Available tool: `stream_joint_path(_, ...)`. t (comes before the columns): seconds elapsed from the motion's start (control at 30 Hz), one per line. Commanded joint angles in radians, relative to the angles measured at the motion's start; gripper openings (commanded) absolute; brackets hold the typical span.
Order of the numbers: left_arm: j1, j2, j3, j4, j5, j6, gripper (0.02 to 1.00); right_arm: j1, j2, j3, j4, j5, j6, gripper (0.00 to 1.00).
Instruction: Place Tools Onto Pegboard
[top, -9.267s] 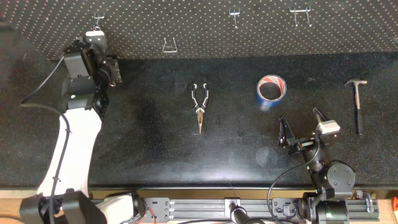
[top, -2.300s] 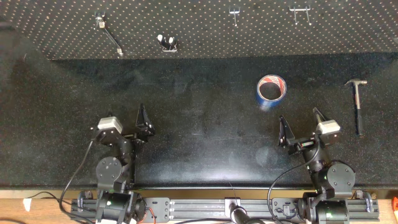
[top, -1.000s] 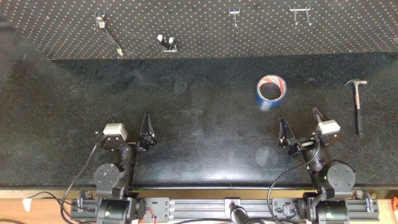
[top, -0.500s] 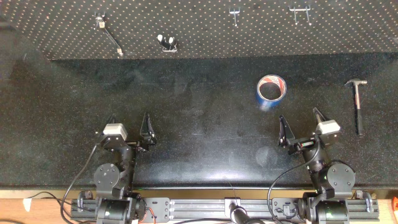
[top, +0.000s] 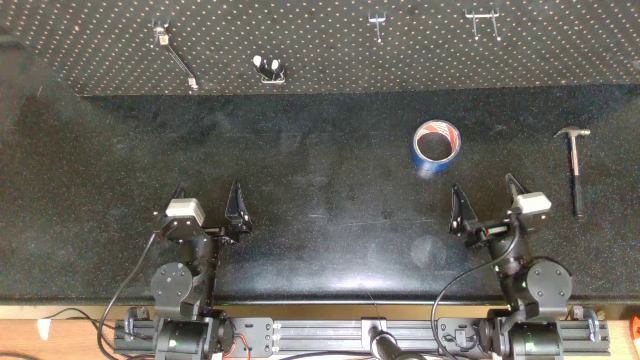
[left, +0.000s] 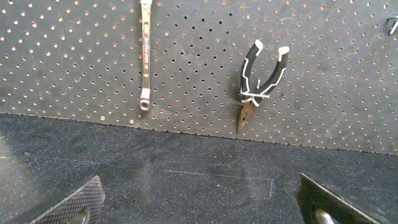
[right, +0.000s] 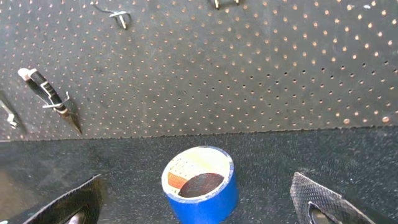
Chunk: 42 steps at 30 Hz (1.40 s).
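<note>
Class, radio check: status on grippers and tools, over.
Left gripper open, empty; right gripper open, empty. Wrench and pliers hang on pegboard. Tape roll and hammer lie on table. Nothing blocking.

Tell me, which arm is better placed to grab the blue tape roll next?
Probably the right. The right gripper, open, faces the blue tape roll close ahead; the left gripper sits far off across the table.

This looks like a workshop: a pegboard at 12 o'clock carries a wrench and pliers, and a hammer lies on the black desk at 3 o'clock.
</note>
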Motion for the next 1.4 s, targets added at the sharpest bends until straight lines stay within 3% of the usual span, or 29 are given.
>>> stream_joint_path(0.03,0.002,-0.014,-0.002,-0.008,0.018,0.012,0.996,0.051,0.384,0.230,0.004,-0.061,0.053,0.976)
stream_joint_path(0.13,0.002,-0.014,-0.002,-0.008,0.018,0.012,0.996,0.077,0.767,0.481,-0.040,-0.139,0.053,0.976)
stream_joint_path(0.23,0.002,-0.014,-0.002,-0.008,0.018,0.012,0.996,0.109,1.123,0.749,-0.224,-0.138,0.042,0.976)
stream_joint_path(0.33,0.002,-0.014,-0.002,-0.008,0.018,0.012,0.996,0.152,1.355,0.918,-0.354,-0.138,-0.043,0.976)
stream_joint_path(0.73,0.002,-0.014,-0.002,-0.008,0.018,0.012,0.996,0.219,1.634,1.021,-0.505,0.022,-0.096,0.987)
stream_joint_path(0.77,0.002,-0.014,-0.002,-0.008,0.018,0.012,0.996,0.222,1.641,1.021,-0.509,0.043,-0.095,0.943)
stream_joint_path(0.8,0.002,-0.014,-0.002,-0.008,0.018,0.012,0.996,0.228,1.649,1.021,-0.509,0.058,-0.096,0.822)
stream_joint_path(0.83,0.002,-0.014,-0.002,-0.008,0.018,0.012,0.996,0.237,1.661,1.021,-0.508,0.078,-0.100,0.503)
stream_joint_path(0.87,0.002,-0.014,-0.002,-0.008,0.018,0.012,0.996,0.251,1.667,1.021,-0.502,0.077,-0.135,0.259)
stream_joint_path(0.9,0.002,-0.014,-0.002,-0.008,0.018,0.012,0.996,0.260,1.666,1.022,-0.492,0.077,-0.158,0.080)
stream_joint_path(1.0,0.002,-0.014,-0.002,-0.008,0.018,0.012,0.996,0.264,1.598,1.022,-0.463,0.076,-0.162,0.075)
stream_joint_path(1.17,0.002,-0.014,-0.002,-0.008,0.018,0.012,0.996,0.281,1.250,1.022,-0.383,0.068,-0.109,0.075)
stream_joint_path(1.3,0.002,-0.014,-0.002,-0.008,0.018,0.012,0.996,0.400,1.141,1.022,-0.231,0.086,-0.110,0.073)
stream_joint_path(1.4,0.002,-0.014,-0.002,-0.008,0.018,0.012,0.996,0.497,1.175,1.022,-0.122,0.216,-0.112,0.073)
